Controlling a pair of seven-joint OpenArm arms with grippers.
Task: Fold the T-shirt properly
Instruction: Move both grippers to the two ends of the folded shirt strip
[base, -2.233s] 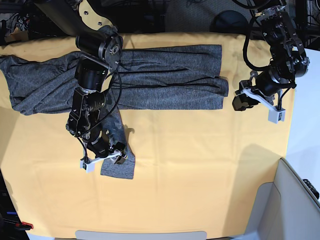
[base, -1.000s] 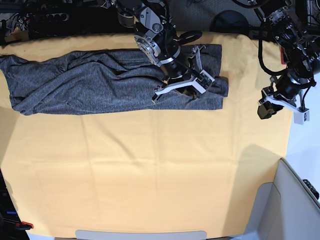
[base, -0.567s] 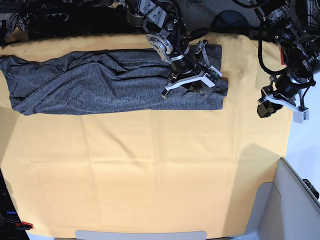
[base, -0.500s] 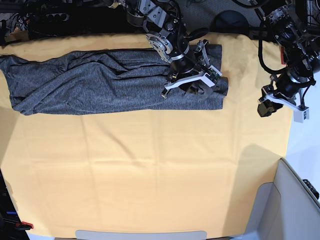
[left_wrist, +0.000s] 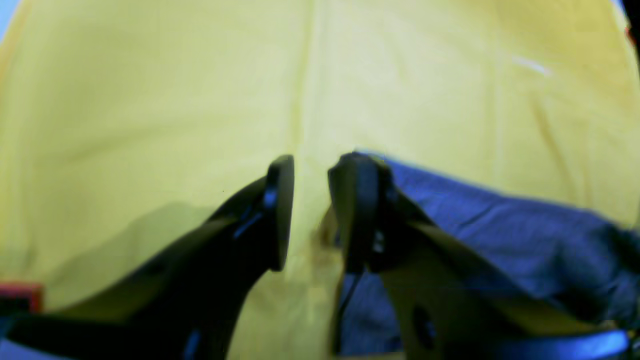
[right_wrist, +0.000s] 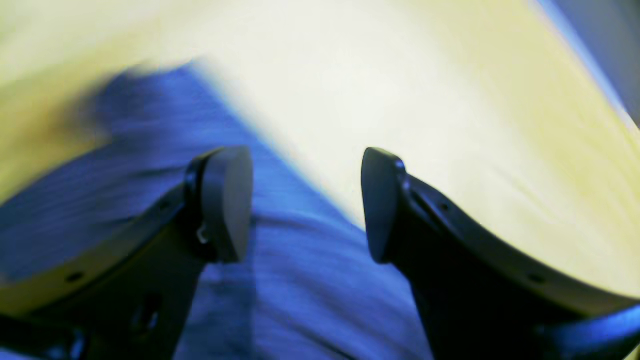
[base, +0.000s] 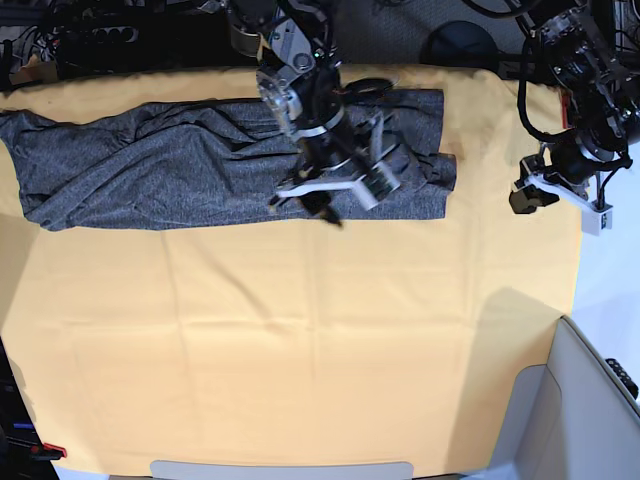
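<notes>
Along the far edge of the yellow cloth, the T-shirt is lying as a long folded band, its sleeve now tucked in. My right gripper is lifting off it, jaws spread and empty after letting go. My left gripper is hovering beside the band's right end, jaws slightly parted, readying the crosswise fold.

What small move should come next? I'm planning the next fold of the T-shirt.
Probably lift the right hand clear of the T-shirt. Its jaws stand apart with nothing between them, over the shirt's near edge, and the shirt lies as a long band on the yellow cloth. The left hand hangs off to the side.
</notes>
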